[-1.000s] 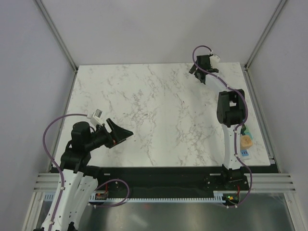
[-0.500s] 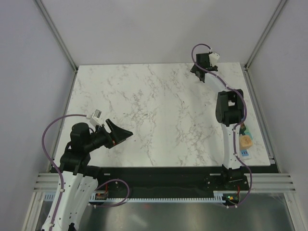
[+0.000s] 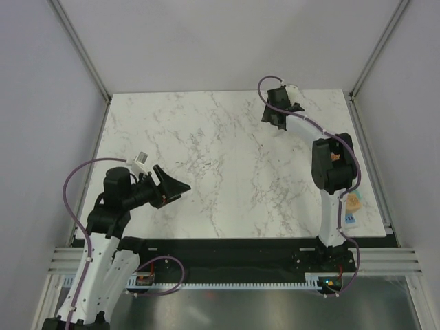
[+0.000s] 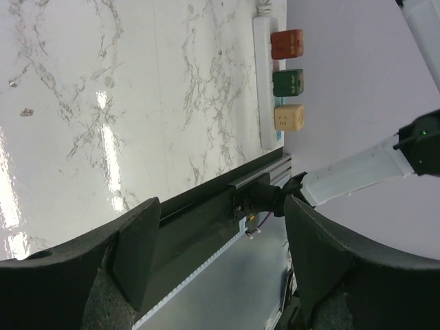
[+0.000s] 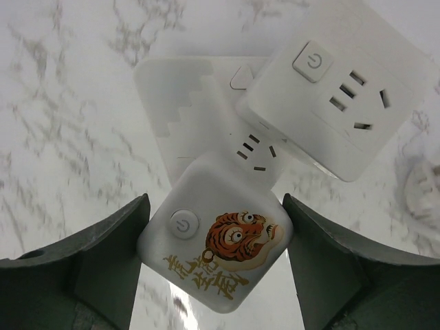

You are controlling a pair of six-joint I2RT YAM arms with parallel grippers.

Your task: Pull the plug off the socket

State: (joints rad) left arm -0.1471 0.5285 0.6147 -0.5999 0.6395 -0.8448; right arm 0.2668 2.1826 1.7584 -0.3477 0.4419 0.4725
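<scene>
In the right wrist view my right gripper [image 5: 214,210] is shut on a white cube plug [image 5: 216,258] with a tiger picture and a round power button. The cube sits in front of a white socket face [image 5: 256,146] with slots, which belongs to a white stepped block [image 5: 189,96]. I cannot tell whether the cube is still seated in it. In the top view the right gripper [image 3: 275,117] is at the table's far right. My left gripper [image 3: 175,187] is open and empty over the near left, and it also shows in the left wrist view [image 4: 220,206].
A second white cube socket [image 5: 337,103] lies beside the stepped block, and a round white part [image 5: 421,184] lies at the right edge. A white power strip [image 4: 264,82] with red, green and cream cubes lies along the table's right edge, the cream cube [image 3: 353,201] showing behind the right arm.
My right gripper has swung left and slightly nearer at the far right of the table. The left arm has shifted only a little.
</scene>
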